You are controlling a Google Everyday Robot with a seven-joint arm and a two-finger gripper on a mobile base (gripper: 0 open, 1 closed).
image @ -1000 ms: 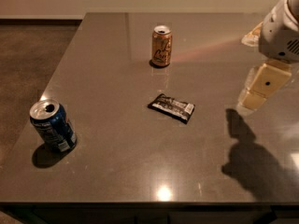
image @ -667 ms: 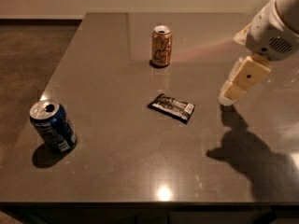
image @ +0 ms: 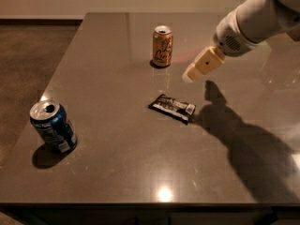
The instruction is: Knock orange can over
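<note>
One open gap between gripper — wide open — and upright orange can, near table's far edge.

orange can upright, far centre; slim, dark cursive lettering, silver top; tool near its right, apart.

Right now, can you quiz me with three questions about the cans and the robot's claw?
1. True or false: the orange can and the blue can both stand upright.
2. What lies flat on the table? A) a spoon B) a black wrapper C) a plate
3. Is the claw touching the orange can?
Key: 1. True. 2. B. 3. No; the claw hangs to the right of the can in the picture, apart from it.
</note>
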